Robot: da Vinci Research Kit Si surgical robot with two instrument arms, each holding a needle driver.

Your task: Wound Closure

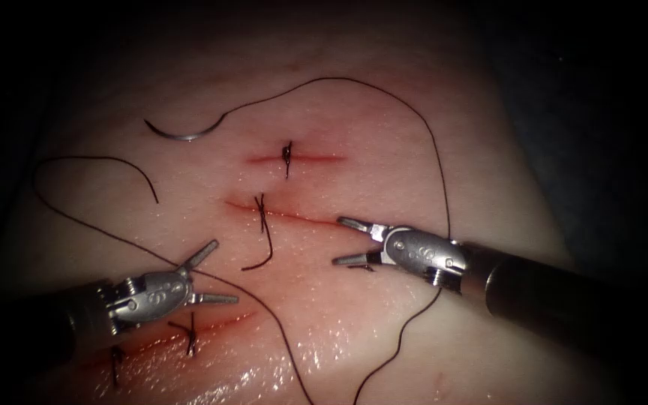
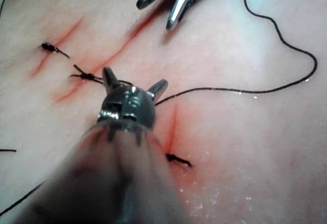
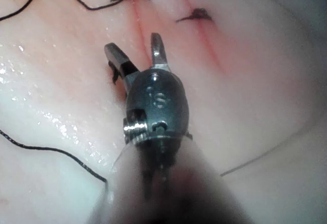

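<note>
Toward the tissue's (image 1: 384,112) far-left part the curved needle (image 1: 183,135) lies loose on the surface, not in the tissue, held by neither tool. Thread (image 1: 436,150) runs from its right end in a wide arc, down past the right tool (image 1: 341,240), toward the near edge. Left tool (image 1: 215,271) hovers at the near-left with jaws spread, grasping nothing; a thread strand passes just under it. Right tool sits at the right end of the middle cut (image 1: 294,216), jaws also released and empty.

Handling, as a judgement: needle is light, stiff, smooth steel and likely slippery on the wet tissue; best taken on the body of its curve, clear of tip and thread end. Thread is limp and thin. Tissue looks soft and glistening.

Endoscope view gives the needle and 3 or more cuts with knotted stitches (image 1: 287,155). Left wrist view adds the left tool (image 2: 135,82) from behind, with the right tool (image 2: 158,12) beyond. Right wrist view shows the right tool's (image 3: 134,46) spread from behind.
</note>
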